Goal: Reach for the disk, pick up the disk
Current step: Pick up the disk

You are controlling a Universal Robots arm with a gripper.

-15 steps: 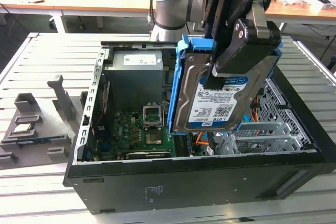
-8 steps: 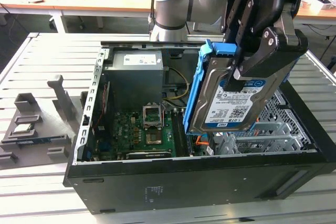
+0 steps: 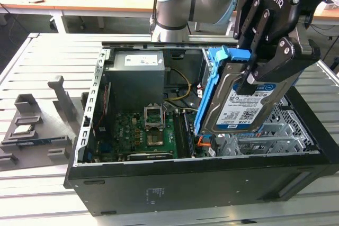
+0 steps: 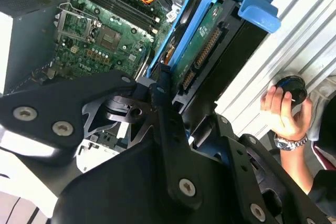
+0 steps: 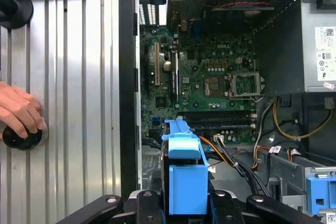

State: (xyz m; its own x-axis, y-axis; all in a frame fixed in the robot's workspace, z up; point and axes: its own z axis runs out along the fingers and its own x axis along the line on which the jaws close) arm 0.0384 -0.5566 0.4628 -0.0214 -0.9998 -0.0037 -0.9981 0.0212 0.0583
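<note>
The disk (image 3: 238, 104) is a silver-grey metal drive with a blue-and-white label and a blue plastic rail along its edge. It hangs tilted, lifted above the open computer case (image 3: 201, 183), over the drive-bay side at the exterior view's right. My black gripper (image 3: 260, 75) is shut on it from above, one finger on each flat face. In the second wrist view the disk (image 4: 207, 35) shows its green circuit board side between my fingers (image 4: 160, 85). Its blue rail (image 5: 186, 174) stands out in the first wrist view, above the motherboard (image 5: 210, 85).
The case lies open on a slatted metal table (image 3: 47, 62), with motherboard (image 3: 148, 130), power supply (image 3: 139, 75) and loose cables (image 5: 247, 161) inside. A grey plastic fixture (image 3: 37, 125) sits at the exterior view's left. A person's hand (image 4: 281, 111) rests on a black knob (image 4: 290, 87) beside the case.
</note>
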